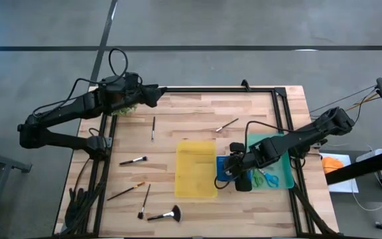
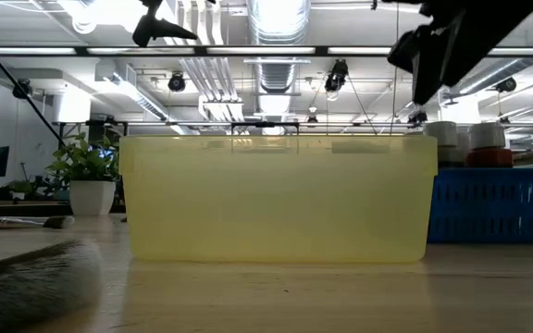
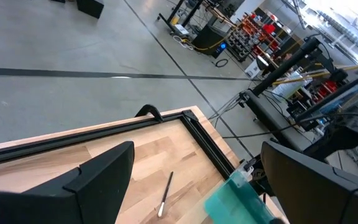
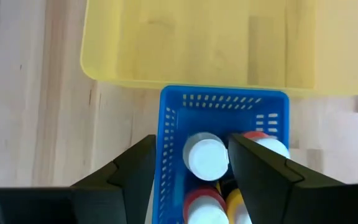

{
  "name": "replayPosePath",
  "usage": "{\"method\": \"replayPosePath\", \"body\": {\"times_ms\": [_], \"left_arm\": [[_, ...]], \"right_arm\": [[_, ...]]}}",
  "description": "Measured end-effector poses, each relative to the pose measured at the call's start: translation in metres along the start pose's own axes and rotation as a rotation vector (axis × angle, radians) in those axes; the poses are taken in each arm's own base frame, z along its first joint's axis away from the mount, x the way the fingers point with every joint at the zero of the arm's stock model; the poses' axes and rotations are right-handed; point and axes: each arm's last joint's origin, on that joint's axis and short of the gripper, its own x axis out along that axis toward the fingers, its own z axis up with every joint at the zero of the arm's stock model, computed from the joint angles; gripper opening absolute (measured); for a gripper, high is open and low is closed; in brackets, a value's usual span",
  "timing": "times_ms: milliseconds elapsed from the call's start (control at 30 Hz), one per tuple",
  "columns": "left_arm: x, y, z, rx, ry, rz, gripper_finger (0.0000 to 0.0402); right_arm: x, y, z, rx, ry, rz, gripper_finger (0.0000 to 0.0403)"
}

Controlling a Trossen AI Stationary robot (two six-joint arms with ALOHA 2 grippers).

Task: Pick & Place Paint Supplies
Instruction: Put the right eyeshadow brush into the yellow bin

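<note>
A blue basket (image 4: pixel 222 109) beside the yellow tray (image 4: pixel 197 43) holds small paint bottles. One white-capped bottle (image 4: pixel 207 155) stands upright, with red-collared (image 4: pixel 199 200) and yellow (image 4: pixel 234 204) ones by it. My right gripper (image 4: pixel 191 146) hovers open above the basket. Both fingers are still above the basket and bottles, and the white cap lies between them. Several brushes lie on the wood, among them a thin one (image 1: pixel 153 127) and a black fan brush (image 1: pixel 166 215). My left gripper (image 3: pixel 197 180) waits open, high over the far left corner.
A green tray (image 1: pixel 274 166) holding scissors (image 1: pixel 265 178) lies right of the blue basket (image 1: pixel 224 166). A potted plant (image 2: pixel 86 176) stands at the far left corner. A black frame edges the table. Bare wood lies between the yellow tray (image 1: pixel 196 168) and the brushes.
</note>
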Motion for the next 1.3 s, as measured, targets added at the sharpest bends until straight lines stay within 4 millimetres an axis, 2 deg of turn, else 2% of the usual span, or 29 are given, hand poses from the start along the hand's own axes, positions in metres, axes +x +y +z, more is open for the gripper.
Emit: {"method": "replayPosePath", "body": {"times_ms": [200,400,533,700,933,1100,1300], "left_arm": [[0.000,-0.001,-0.001,0.046,0.036,-0.037,0.0362],[0.001,-0.001,-0.002,0.053,0.043,-0.039,0.0362],[0.001,0.000,-0.003,0.064,0.046,-0.037,0.0361],[0.004,0.000,-0.004,0.081,0.055,-0.030,0.0361],[0.006,0.001,-0.007,0.096,0.075,-0.015,0.0361],[0.008,0.002,-0.007,0.118,0.062,0.010,0.0361],[0.008,0.003,-0.007,0.119,0.053,0.024,0.0361]], "right_arm": [[-0.026,0.001,0.008,-0.004,0.024,-0.028,0.0202],[-0.057,-0.012,0.005,-0.013,-0.043,-0.221,0.0202],[-0.074,-0.032,0.005,-0.019,-0.098,-0.289,0.0202],[-0.077,-0.071,0.012,-0.076,-0.065,-0.346,0.0202],[-0.053,-0.128,0.030,-0.160,-0.033,-0.252,0.0202],[-0.017,-0.160,0.031,-0.251,0.034,-0.177,0.0202],[0.028,-0.181,0.025,-0.317,0.119,-0.130,0.0202]]}}
